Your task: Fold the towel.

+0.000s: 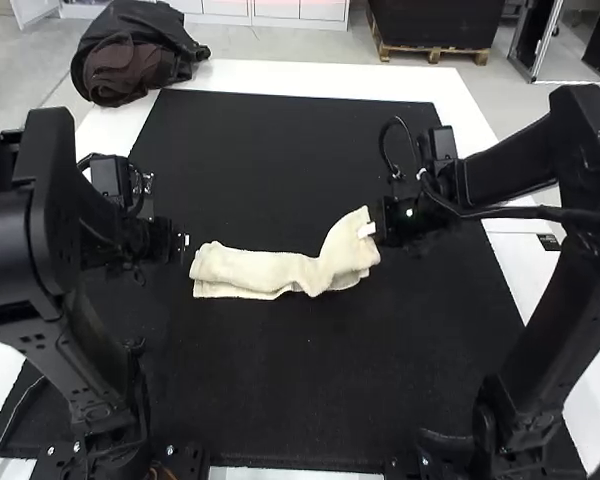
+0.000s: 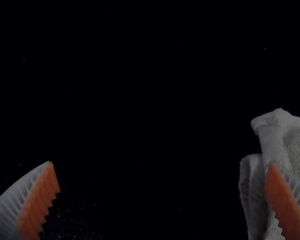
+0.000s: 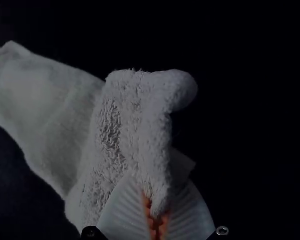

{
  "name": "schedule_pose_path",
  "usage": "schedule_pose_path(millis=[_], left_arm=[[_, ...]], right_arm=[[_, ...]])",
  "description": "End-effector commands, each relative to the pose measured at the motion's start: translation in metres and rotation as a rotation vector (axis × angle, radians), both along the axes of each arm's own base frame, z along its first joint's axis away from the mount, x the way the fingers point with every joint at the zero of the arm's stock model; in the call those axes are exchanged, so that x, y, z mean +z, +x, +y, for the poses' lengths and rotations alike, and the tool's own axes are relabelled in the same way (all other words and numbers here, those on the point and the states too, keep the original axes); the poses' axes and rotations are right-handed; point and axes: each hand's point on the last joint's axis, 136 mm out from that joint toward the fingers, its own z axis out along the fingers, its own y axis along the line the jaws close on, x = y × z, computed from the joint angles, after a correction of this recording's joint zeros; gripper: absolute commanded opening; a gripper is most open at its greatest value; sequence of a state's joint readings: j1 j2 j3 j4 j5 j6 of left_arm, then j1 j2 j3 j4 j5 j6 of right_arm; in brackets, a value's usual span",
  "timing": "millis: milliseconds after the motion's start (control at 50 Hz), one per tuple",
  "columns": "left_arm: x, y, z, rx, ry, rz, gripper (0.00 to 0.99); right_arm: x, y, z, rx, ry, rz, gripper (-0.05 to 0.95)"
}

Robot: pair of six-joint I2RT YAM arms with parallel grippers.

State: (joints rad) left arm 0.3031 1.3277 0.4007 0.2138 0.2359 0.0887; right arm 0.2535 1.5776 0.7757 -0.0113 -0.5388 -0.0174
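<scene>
"What do we see from the high view?"

"We see the cream towel [image 1: 250, 268] lying as a narrow, layered strip on the black mat [image 1: 280, 390], its right end lifted off the mat. Just beside its left end we have the left gripper [image 1: 183, 242]; at its right end, the right gripper [image 1: 375, 229]."

"And beyond the towel?"

"Well apart from it, past its left end, we spot a dark bag [image 1: 130, 55] on the white table [image 1: 280, 75]."

"How about the left wrist view?"

"There we find the left gripper [image 2: 161, 163] spread wide, with bare mat between its fingers [image 2: 37, 205]. One finger overlaps the towel's layered end; whether they touch, we can't tell."

"And the right wrist view?"

"We see the right gripper [image 3: 157, 205] closed on a thick, fluffy fold at the towel's end. The rest of the towel stretches away from that pinch, smoother and flatter."
</scene>
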Motion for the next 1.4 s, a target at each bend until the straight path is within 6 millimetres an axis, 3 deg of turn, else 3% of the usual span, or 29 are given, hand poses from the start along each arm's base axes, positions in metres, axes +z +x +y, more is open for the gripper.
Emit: schedule_pose_path(millis=[0,260,620,940,1380], left_arm=[[0.009,0.003,0.004,0.016,0.002,-0.03,0.957],[0.012,0.006,0.006,0.032,0.002,-0.046,0.957],[0.016,0.009,0.008,0.042,0.006,-0.069,0.957],[0.017,0.01,0.009,0.042,0.004,-0.072,0.957],[0.019,0.011,0.01,0.046,0.003,-0.083,0.957]], right_arm=[[0.037,0.0,0.03,0.061,0.081,-0.05,-0.02],[0.064,-0.017,0.09,0.149,0.174,-0.043,-0.02],[0.071,-0.044,0.163,0.275,0.24,-0.03,-0.02],[0.057,-0.05,0.205,0.349,0.25,-0.021,-0.02],[0.041,-0.054,0.237,0.404,0.248,-0.007,-0.02]])
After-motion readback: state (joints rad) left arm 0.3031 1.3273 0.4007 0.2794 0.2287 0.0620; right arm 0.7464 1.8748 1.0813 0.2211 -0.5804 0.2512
